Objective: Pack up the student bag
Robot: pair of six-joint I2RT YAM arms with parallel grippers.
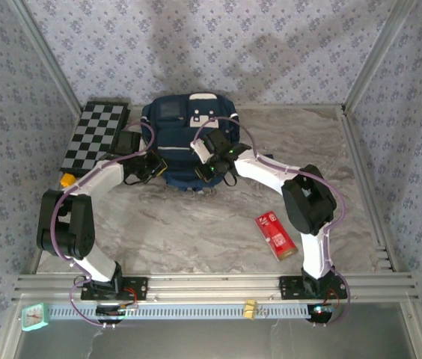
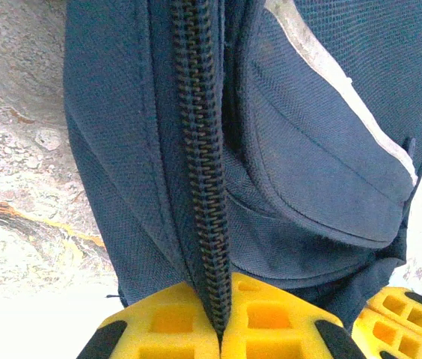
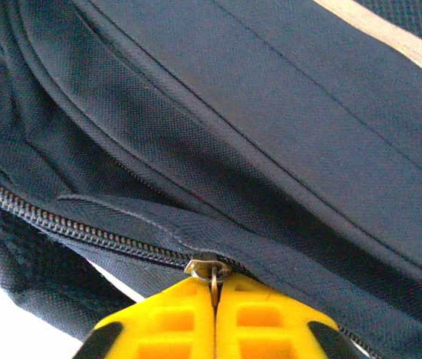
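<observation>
The student bag [image 1: 185, 123], a large navy backpack with white patches on top, lies at the back middle of the table. My left gripper [image 1: 153, 167] is at its left front edge. In the left wrist view the yellow fingers [image 2: 166, 321] are shut on the bag's dark zipper seam [image 2: 203, 164], and the left gripper [image 2: 221, 303] pinches it. My right gripper [image 1: 212, 167] is at the bag's front middle. In the right wrist view the right gripper [image 3: 215, 290] is shut on the metal zipper pull [image 3: 209, 268]. To the left of the pull the zipper [image 3: 69, 228] runs closed.
A black-and-white chessboard [image 1: 95, 134] lies left of the bag, with a small orange object [image 1: 66, 180] at its near corner. A red flat pack [image 1: 277, 234] lies on the marble table [image 1: 196, 232] near the right arm. Metal frame posts stand at the back corners.
</observation>
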